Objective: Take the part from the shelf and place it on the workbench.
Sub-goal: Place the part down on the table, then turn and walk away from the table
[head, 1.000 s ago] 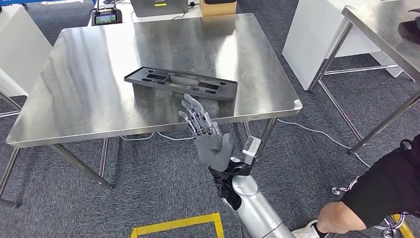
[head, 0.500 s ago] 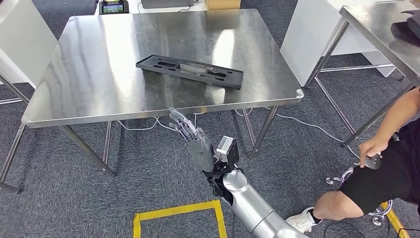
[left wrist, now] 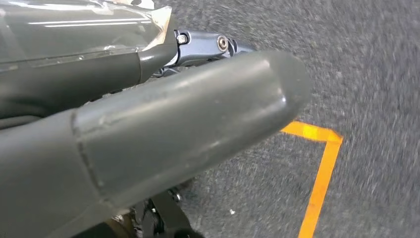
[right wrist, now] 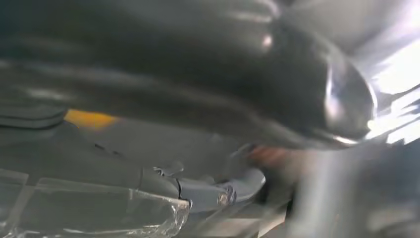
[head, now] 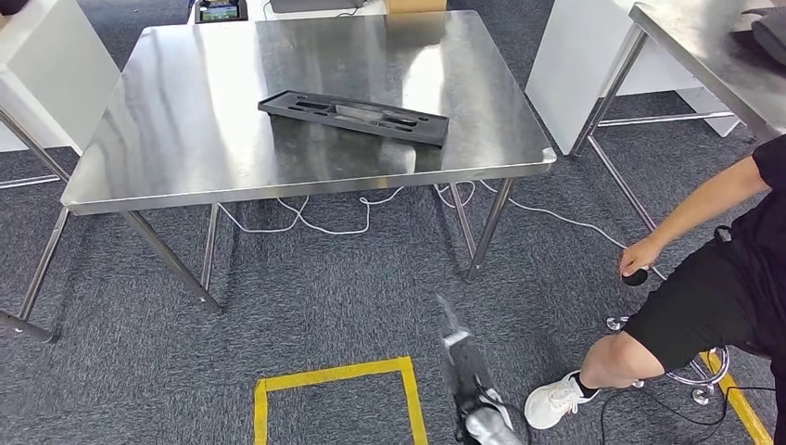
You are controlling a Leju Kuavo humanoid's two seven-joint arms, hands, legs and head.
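I see the part [head: 354, 116] on the workbench [head: 185, 139]; a seated person [head: 704, 297] sits nearby; my right hand [head: 463, 366] blurs, grip unreadable.

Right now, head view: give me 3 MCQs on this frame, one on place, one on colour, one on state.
1. Where does the black part lie?
A. on the steel workbench top
B. on the carpet under the bench
C. in the robot's hand

2. What colour is the tape outline on the floor?
A. red
B. yellow
C. white

3. How does the seated person's hand stand?
A. flat on the workbench
B. resting on the black part
C. holding a small dark object, away from the bench

Key:
1 A: the black part rests on the workbench, towards the middle of its top.
2 B: the tape outline on the grey carpet is yellow.
3 C: the person's hand is down by the knee around a small dark object, apart from the workbench.
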